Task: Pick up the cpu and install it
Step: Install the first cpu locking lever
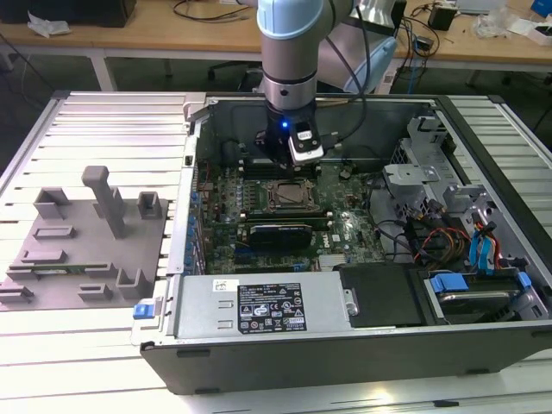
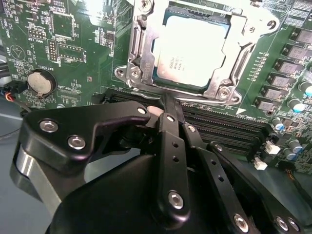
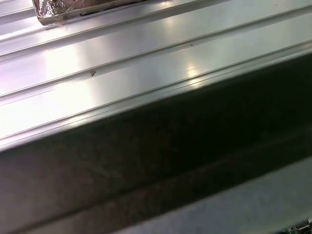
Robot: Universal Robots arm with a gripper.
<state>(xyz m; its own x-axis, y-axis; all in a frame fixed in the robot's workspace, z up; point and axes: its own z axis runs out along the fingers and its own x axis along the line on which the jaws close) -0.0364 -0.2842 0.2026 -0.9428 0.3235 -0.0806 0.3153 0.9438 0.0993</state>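
Cpu (image 2: pixel 191 52) is what we find already lying flat inside the dark metal-framed socket (image 2: pixel 139 48) on the green motherboard (image 2: pixel 73 58), its pale silver top facing up in the second wrist view. In the exterior view the same socket (image 1: pixel 289 197) sits near the middle of the board inside the open computer case (image 1: pixel 345 345), which lies on its side on the ribbed metal tabletop (image 1: pixel 112 129).

We see the gripper (image 2: pixel 163 105) hanging just beside the socket's near edge, over the black memory slots (image 2: pixel 219 129). Its black fingers (image 2: pixel 168 136) are drawn together to a narrow point with nothing between them, and they are not touching the chip. In the exterior view the gripper (image 1: pixel 289 159) hangs from the arm (image 1: pixel 291 43) just behind the socket, with a small blue light on its wrist.

A round coin battery (image 2: pixel 40 81) sits on the board well apart from the socket. Towards the exterior view's left, a grey fixture block (image 1: pixel 95 233) with upright posts rests on the tabletop beside the case. In the first wrist view we make out ribbed metal (image 3: pixel 122 58) and a dark band below it.
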